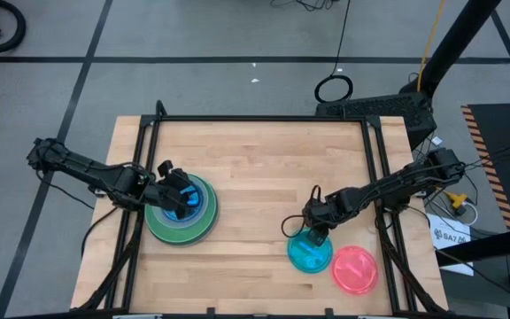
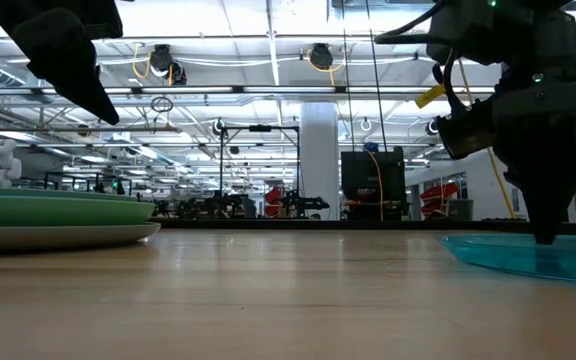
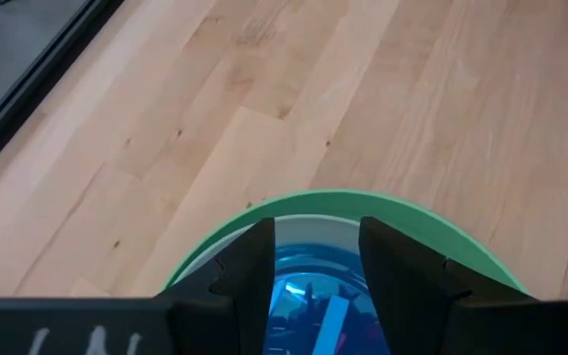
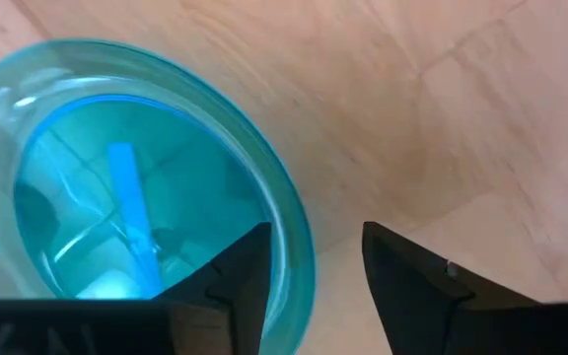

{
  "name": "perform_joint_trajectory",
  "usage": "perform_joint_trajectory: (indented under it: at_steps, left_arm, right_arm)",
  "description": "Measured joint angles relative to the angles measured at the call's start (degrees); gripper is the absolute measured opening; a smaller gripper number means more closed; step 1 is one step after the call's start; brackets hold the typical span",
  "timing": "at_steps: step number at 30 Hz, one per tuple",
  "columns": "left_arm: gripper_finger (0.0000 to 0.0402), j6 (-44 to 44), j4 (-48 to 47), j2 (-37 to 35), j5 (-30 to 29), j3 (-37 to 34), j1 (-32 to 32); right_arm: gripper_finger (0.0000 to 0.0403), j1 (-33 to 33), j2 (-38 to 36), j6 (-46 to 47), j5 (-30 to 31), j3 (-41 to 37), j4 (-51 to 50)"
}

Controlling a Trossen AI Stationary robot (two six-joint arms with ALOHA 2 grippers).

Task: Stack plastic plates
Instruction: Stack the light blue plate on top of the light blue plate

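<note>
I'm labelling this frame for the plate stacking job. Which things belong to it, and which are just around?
Job:
stack of plates
cyan plate
pink plate
left gripper
right gripper

Just around:
cable loop on the floor
table

Pale wood tabletop (image 1: 264, 168), grey floor (image 1: 193, 35) with dark tape lines, white column (image 2: 319, 160), ceiling lamps (image 2: 320, 56), distant black frames.

Large open robotics lab or workshop, exposed ceiling ducts (image 2: 318, 55), long strip lights, metal frames (image 2: 258, 160), hanging cables (image 2: 373, 110), taped grey floor (image 1: 237, 53), wooden surface (image 1: 264, 177).
</note>
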Motion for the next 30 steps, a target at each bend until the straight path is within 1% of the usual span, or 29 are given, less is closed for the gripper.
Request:
perform_joint_trajectory:
  at_steps: [5,9,12,15,18,21,30]
  left_arm:
    - [0.0157,0.2,0.0,0.0,0.0,0.0,0.0]
    - [0.0157,-0.2,0.0,0.0,0.0,0.0,0.0]
    - [0.0157,-0.4,0.1,0.0,0.0,0.0,0.0]
    - [0.0157,-1.0,0.1,0.0,-0.1,0.0,0.0]
    - [0.0157,-1.8,0.4,0.0,-0.1,0.0,0.0]
    - [0.0157,-1.7,2.8,0.0,-1.0,0.0,-0.2]
    - [0.0157,6.6,14.2,0.0,-2.0,0.0,-1.6]
  right_arm:
    - [0.0155,0.6,0.9,-0.1,-0.1,0.0,2.0]
    - [0.0155,1.1,2.2,-0.1,-0.1,0.0,5.8]
    - [0.0149,1.1,3.0,-1.1,-0.2,0.1,7.0]
    - [0.0134,1.1,3.0,-1.9,0.4,0.0,7.5]
    - [0.0115,1.1,2.8,-2.9,2.5,0.0,9.8]
    - [0.0093,1.1,2.8,-4.9,2.9,0.0,10.8]
    - [0.0034,1.0,2.7,-8.8,3.0,0.0,14.3]
